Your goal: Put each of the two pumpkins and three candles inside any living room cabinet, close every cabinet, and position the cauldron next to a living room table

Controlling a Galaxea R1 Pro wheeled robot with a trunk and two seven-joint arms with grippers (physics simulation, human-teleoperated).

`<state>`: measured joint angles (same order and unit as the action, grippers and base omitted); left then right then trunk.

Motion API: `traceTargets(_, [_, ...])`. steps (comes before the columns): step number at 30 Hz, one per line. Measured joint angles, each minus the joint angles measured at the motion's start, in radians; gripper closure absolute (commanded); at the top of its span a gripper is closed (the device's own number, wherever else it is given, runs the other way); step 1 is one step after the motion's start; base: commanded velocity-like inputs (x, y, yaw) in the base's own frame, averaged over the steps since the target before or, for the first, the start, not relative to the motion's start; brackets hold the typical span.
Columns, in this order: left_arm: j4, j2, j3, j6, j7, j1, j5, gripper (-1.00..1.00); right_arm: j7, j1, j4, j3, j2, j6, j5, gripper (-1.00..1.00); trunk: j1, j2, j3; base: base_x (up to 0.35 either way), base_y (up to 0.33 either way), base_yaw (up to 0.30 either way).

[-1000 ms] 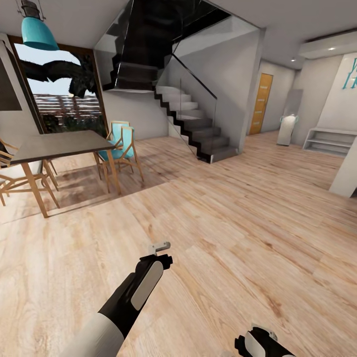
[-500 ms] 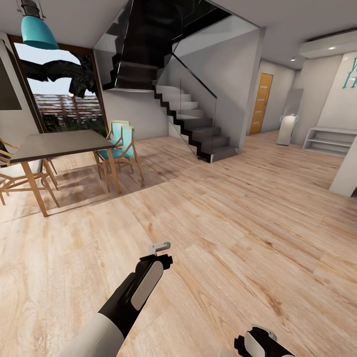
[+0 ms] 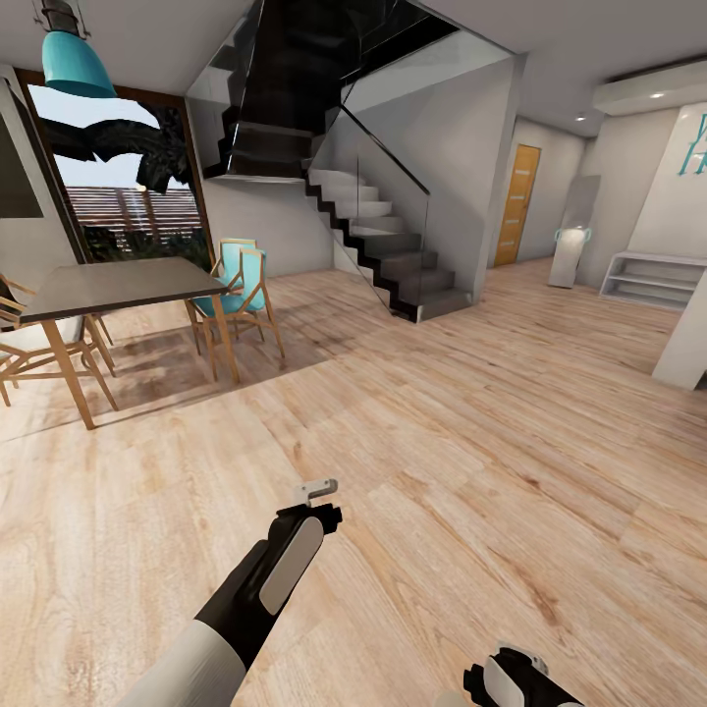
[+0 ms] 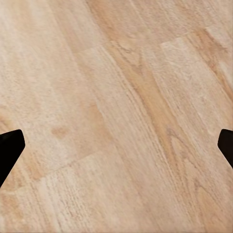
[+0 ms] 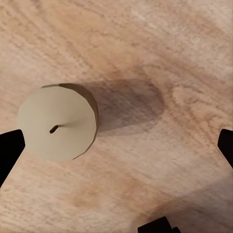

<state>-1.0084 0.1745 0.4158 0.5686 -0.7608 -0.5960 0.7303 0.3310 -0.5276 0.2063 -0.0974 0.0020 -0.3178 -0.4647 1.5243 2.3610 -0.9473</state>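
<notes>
Robot stands on the wood floor point(image 3: 471, 432) of an open room, with a candle under its right arm.

Head view: the left gripper point(image 3: 319, 488) hangs above the floor near a dining table point(image 3: 118, 285) and stairs point(image 3: 383, 245). Left wrist view: the fingers point(image 4: 9, 148) are spread wide over bare planks. Right wrist view: the right gripper point(image 5: 116, 145) hangs with fingers apart and empty above an upright candle point(image 5: 58, 121) on the floor.

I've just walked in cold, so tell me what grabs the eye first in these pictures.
The black staircase with its glass side rises at the back of the room, and a teal pendant lamp hangs above the dining table at the left. In the right wrist view, a candle stands upright on the wooden floor between the open right gripper's fingertips.
</notes>
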Motion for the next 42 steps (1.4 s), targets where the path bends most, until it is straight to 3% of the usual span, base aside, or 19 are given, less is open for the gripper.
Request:
traceTargets(12, [0.000, 0.000, 0.000, -0.001, 0.000, 0.000, 0.001, -1.00, -0.009, 0.000, 0.001, -0.002, 0.000, 0.001, 0.001, -1.00, 0.000, 0.000, 0.000, 0.000, 0.016, 0.000])
traceTargets(23, [0.001, 0.000, 0.000, -0.003, 0.000, 0.000, 0.000, -1.00, -0.099, 0.001, 0.003, -0.005, 0.000, 0.028, 0.003, -1.00, 0.000, 0.000, 0.000, 0.000, 0.037, 0.000])
traceTargets(31, [0.002, 0.000, 0.000, -0.003, 0.001, 0.000, 0.001, -1.00, -0.113, 0.000, 0.001, -0.073, 0.001, 0.068, 0.002, -1.00, 0.000, 0.000, 0.000, 0.057, 0.047, 0.000])
traceTargets(42, [0.001, 0.000, 0.000, -0.004, 0.001, 0.000, 0.001, -1.00, -0.114, 0.000, 0.001, -0.083, 0.003, 0.088, 0.000, -1.00, 0.000, 0.000, 0.000, 0.004, 0.038, 0.000])
